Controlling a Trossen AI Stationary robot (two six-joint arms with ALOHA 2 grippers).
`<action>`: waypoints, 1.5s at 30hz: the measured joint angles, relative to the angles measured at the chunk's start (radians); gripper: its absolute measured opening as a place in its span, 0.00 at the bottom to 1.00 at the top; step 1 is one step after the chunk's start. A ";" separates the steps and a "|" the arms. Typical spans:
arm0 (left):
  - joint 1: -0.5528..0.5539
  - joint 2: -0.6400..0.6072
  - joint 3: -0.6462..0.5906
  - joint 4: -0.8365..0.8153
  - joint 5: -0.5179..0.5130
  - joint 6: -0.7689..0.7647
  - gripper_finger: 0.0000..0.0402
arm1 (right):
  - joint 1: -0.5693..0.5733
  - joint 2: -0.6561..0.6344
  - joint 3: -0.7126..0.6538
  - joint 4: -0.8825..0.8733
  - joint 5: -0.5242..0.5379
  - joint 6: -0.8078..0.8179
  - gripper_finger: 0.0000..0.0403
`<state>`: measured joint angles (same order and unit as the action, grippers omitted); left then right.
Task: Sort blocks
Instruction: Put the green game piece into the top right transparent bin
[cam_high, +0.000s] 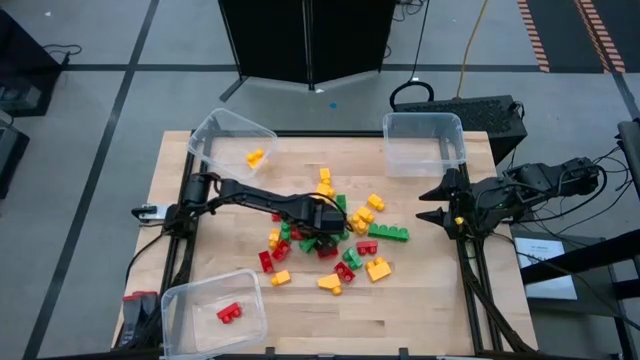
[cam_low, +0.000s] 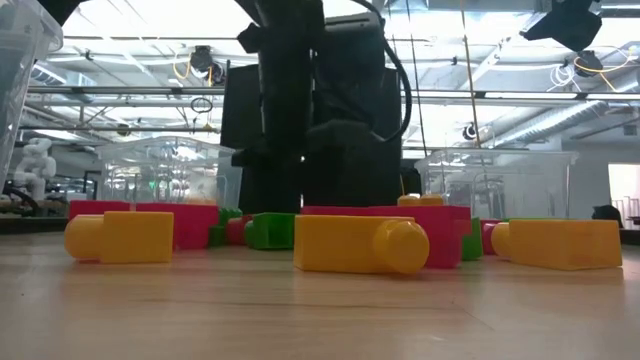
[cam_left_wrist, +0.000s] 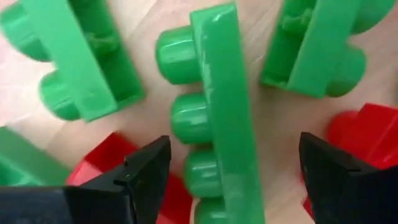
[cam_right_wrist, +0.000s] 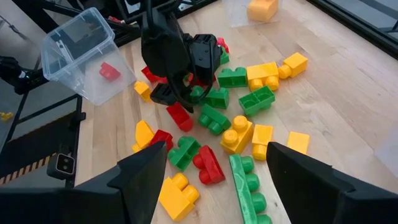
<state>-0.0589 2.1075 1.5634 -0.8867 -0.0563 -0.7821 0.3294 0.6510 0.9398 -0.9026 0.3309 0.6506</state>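
Observation:
Red, yellow and green blocks (cam_high: 362, 218) lie scattered in a pile at the table's middle. My left gripper (cam_high: 322, 228) points down into the pile, open. Its fingers stand on either side of a long green block (cam_left_wrist: 217, 112) that lies on its side on the wood with its studs sideways. The gaps on both sides show that the fingers are clear of it. More green blocks (cam_left_wrist: 74, 62) and red ones (cam_left_wrist: 367, 130) lie close around. My right gripper (cam_high: 440, 200) waits open above the table's right edge, with nothing between its fingers.
Three clear bins stand on the table. The far-left bin (cam_high: 215, 130) holds a yellow block (cam_high: 256, 156). The far-right bin (cam_high: 424, 122) shows nothing inside. The near-left bin (cam_high: 190, 300) holds a red block (cam_high: 230, 313). Bare wood lies near the front right.

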 joint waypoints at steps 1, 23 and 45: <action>0.000 0.000 -0.008 0.002 0.000 -0.006 0.66 | 0.000 0.000 0.000 0.000 0.000 0.000 0.67; 0.003 -0.007 -0.028 0.108 0.024 -0.016 0.12 | 0.000 0.000 0.000 0.000 0.000 0.019 0.67; 0.161 -0.008 0.378 0.323 -0.293 0.377 0.00 | 0.000 -0.003 0.002 0.070 0.000 0.011 0.67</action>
<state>0.1024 2.0991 1.9411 -0.5633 -0.3489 -0.4053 0.3292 0.6479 0.9413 -0.8330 0.3309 0.6615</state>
